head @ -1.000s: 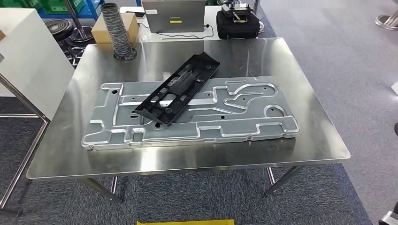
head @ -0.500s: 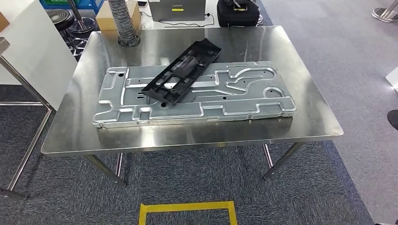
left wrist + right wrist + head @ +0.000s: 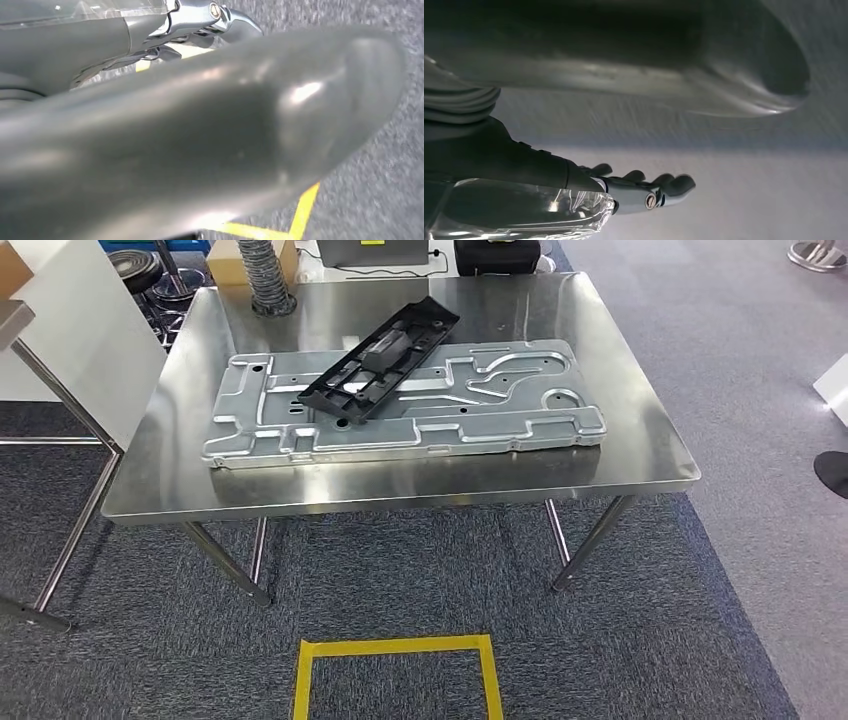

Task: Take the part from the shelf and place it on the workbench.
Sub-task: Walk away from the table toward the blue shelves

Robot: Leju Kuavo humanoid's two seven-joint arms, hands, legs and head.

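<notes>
The black plastic part (image 3: 385, 360) lies aslant on a large silver stamped metal plate (image 3: 500, 410), which rests on the steel workbench (image 3: 645, 445) in the head view. My left hand (image 3: 200, 125) hangs over the grey carpet, its thick thumb close to the lens and its fingers (image 3: 225, 17) spread with nothing in them. My right hand (image 3: 639, 192) also hangs over the carpet, fingers (image 3: 674, 185) stretched out and apart, holding nothing. Both hands are well away from the table.
At the table's far edge stand a corrugated hose (image 3: 265, 275), a cardboard box (image 3: 225, 258), a laptop (image 3: 375, 250) and a black case (image 3: 497, 254). A white panel on a metal frame (image 3: 70, 340) stands at the left. Yellow floor tape (image 3: 395, 644) marks a square before the table.
The whole picture has shifted: the camera has drawn back from the table, which now sits higher and smaller, and the yellow tape square has come into view. The part and plate have not moved.
</notes>
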